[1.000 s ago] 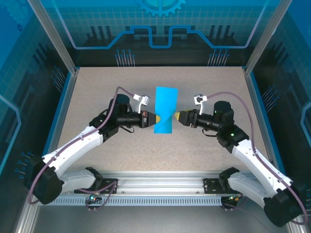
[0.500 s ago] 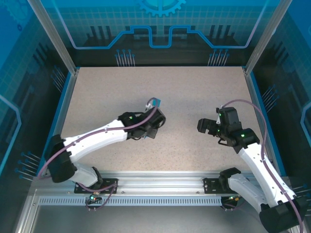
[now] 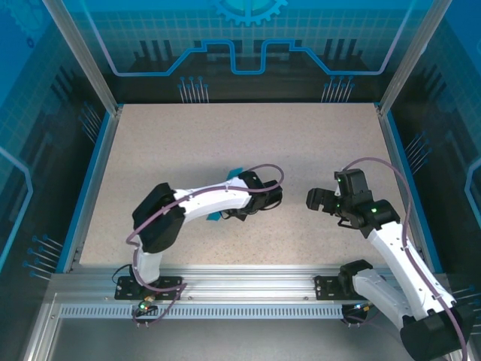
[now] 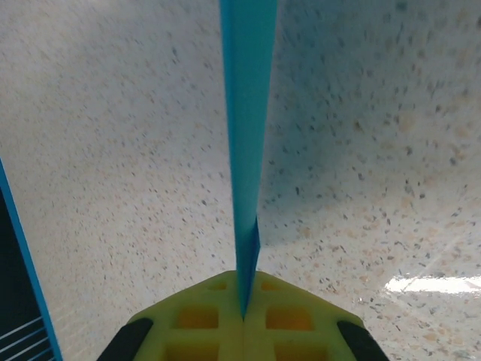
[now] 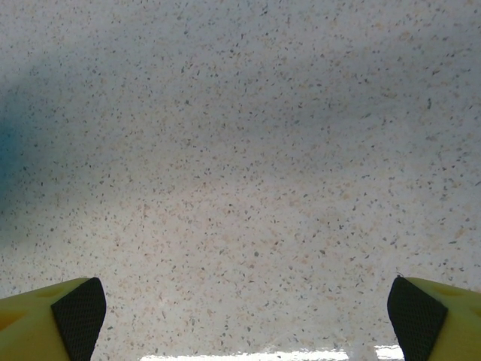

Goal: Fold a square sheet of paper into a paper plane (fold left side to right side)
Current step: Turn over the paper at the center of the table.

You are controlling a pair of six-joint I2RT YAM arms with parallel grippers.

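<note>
**Left gripper pinching the paper edge-on, right gripper wide open and empty**

The left gripper [image 4: 242, 316] has its yellow, grid-moulded pads pressed together on the cyan-blue sheet of paper [image 4: 245, 113]. The sheet runs out from them as a thin blade seen on edge, above the middle of the speckled beige table [image 5: 248, 150]. The right gripper [image 5: 244, 308] hangs nearby with its black-tipped fingers spread wide and nothing between them. To my eye the paper is very light, limp and smooth, so it will likely sag, flutter and crease wherever it is squeezed. I would grip it at a corner or edge, near a fold line, with a firm pinch so it can't slide out.
</note>
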